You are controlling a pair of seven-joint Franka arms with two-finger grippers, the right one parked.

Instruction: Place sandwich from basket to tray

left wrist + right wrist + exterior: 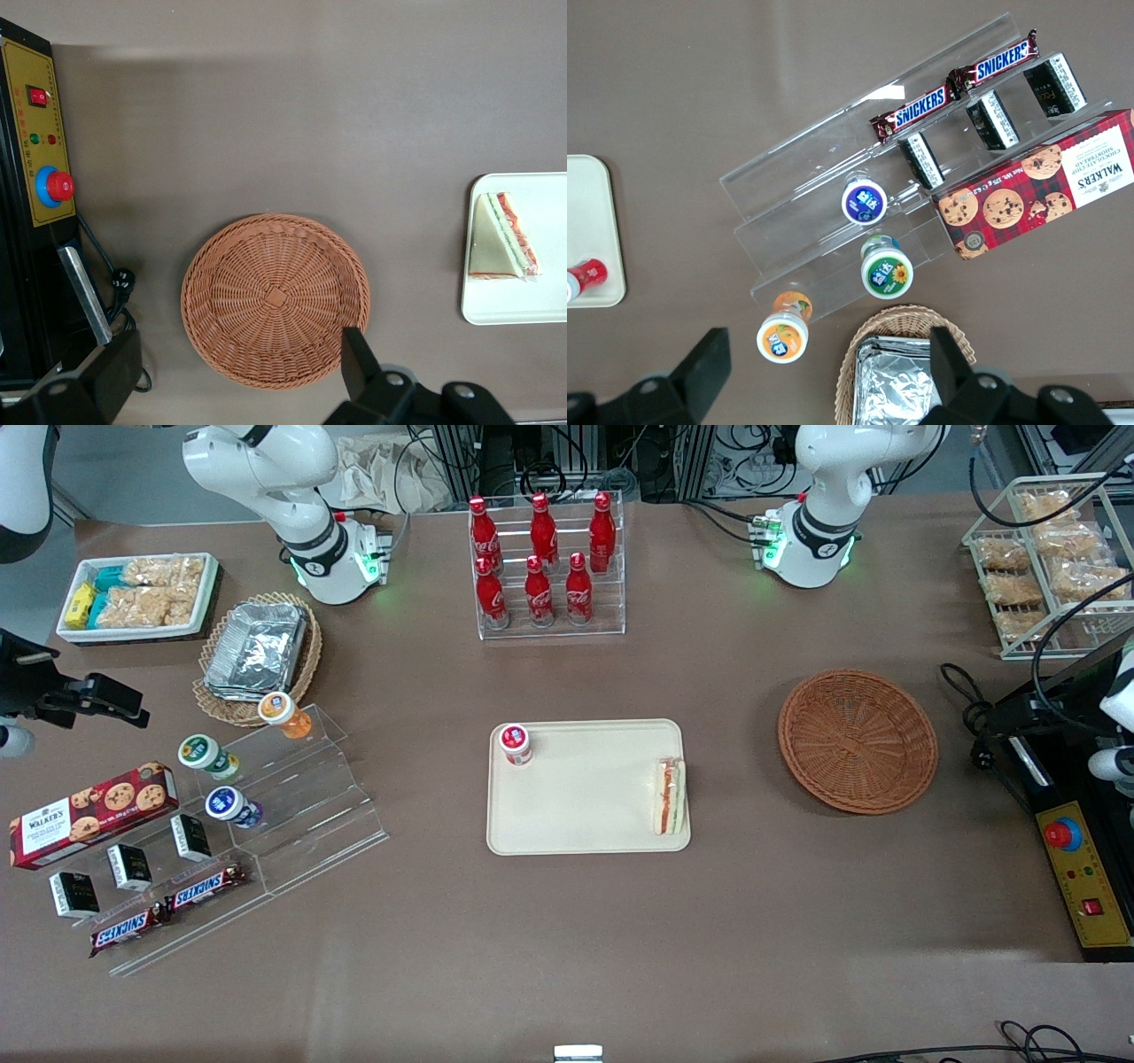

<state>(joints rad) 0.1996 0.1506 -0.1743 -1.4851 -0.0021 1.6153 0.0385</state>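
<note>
1 sandwich (671, 795) on tray (585, 815); 1 basket (858, 740) empty; gripper (230, 376) above basket, wide open, holds nil

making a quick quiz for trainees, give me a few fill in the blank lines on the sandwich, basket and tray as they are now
1. The sandwich lies on the ____.
2. The round basket holds ____.
3. The cup with the red lid shares the tray with the ____.
4. The gripper, fingers open, hangs above the ____.

Missing: tray; nothing; sandwich; basket
</note>
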